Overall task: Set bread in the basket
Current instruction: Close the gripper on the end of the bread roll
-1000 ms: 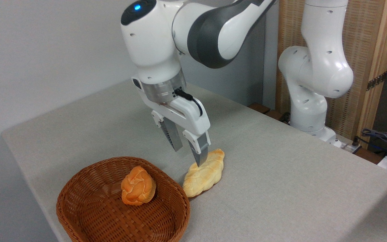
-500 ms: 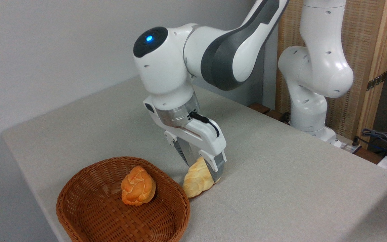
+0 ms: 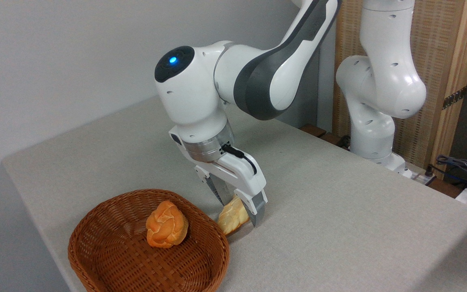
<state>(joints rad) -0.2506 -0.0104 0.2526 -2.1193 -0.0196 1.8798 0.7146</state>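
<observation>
The bread [image 3: 228, 220], a pale golden braided loaf, lies on the grey table just right of the basket, and its near end touches the basket's rim. My gripper [image 3: 239, 213] is down over the loaf with one finger on each side, open around its middle. The gripper body hides the far half of the loaf. The basket [image 3: 108, 202] is a shallow reddish-brown wicker oval at the front left of the table. The loaf is not off the table.
An orange knotted bun [image 3: 166, 230] sits inside the basket. The arm's white base [image 3: 373, 134] stands at the back right, beside a wooden panel. Cables [image 3: 460, 166] lie at the far right. The table's front left edge runs close past the basket.
The gripper came down from above the loaf, straddled it, and its fingers stayed open. The loaf shifted slightly left toward the basket rim and shows less of its length.
</observation>
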